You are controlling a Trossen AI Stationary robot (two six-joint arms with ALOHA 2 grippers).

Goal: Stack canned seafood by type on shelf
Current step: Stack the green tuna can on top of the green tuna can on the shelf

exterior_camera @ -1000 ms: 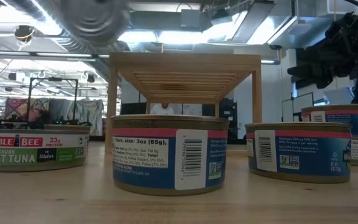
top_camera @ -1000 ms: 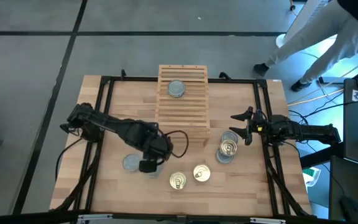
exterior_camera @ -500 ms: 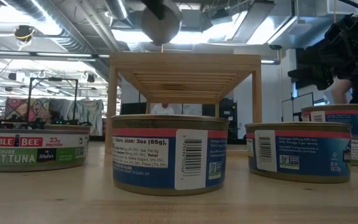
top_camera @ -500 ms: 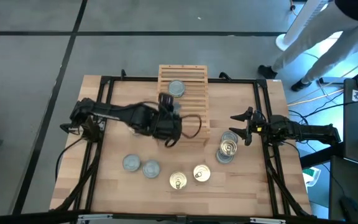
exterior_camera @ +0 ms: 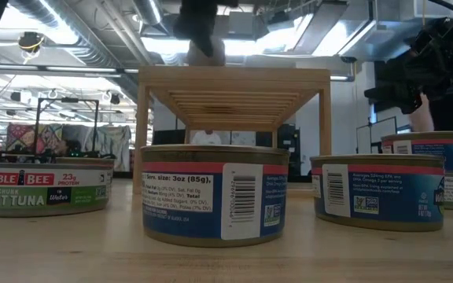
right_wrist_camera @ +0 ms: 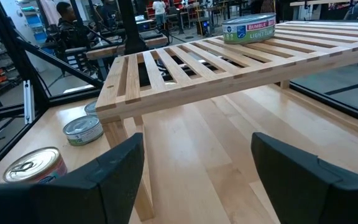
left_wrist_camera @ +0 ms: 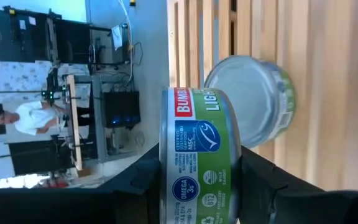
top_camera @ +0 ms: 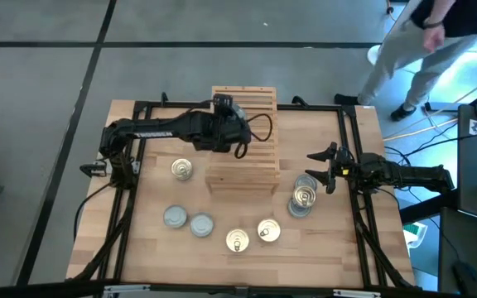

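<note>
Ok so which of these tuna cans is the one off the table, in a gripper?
The green-labelled can clamped in the left gripper above the shelf. One like it sits on the slats; the others sit on the tabletop.

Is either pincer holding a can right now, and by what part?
The left pincer holds a green-labelled tuna can by its flat top and bottom. The right pincer is open, holding nothing.

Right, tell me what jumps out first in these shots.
The left claw grips a green tuna can above the shelf, just beside a second green can already on the slats. The right claw waits open by the gold-topped stack on the table.
</note>
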